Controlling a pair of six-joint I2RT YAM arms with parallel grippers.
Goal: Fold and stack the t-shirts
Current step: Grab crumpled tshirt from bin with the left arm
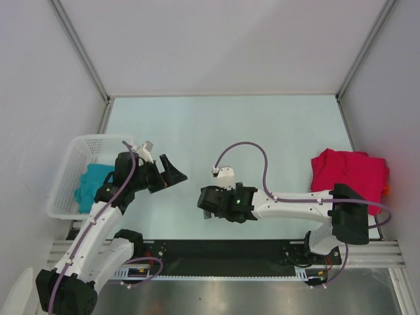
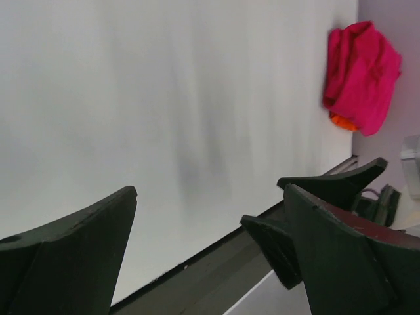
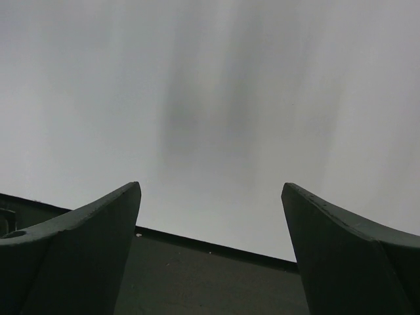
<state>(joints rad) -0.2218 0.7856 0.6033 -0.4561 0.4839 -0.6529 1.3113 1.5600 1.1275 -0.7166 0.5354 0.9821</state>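
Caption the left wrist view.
Open left pincer over white table; beyond, crumpled crimson-pink cloth t-shirt with orange cloth edge beneath.

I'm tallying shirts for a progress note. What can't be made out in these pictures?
1. Teal shirt in the basket, top view: the left arm covers part of it; anything beneath is hidden.
2. Orange shirt, left wrist view: only an edge shows under the crimson shirt.
3. Crimson shirt, top view: the right arm covers its near edge.

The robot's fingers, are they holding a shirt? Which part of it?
Nothing is held. The left fingers and right fingers are open and empty; the teal shirt lies in the basket, the pink shirt on the table.
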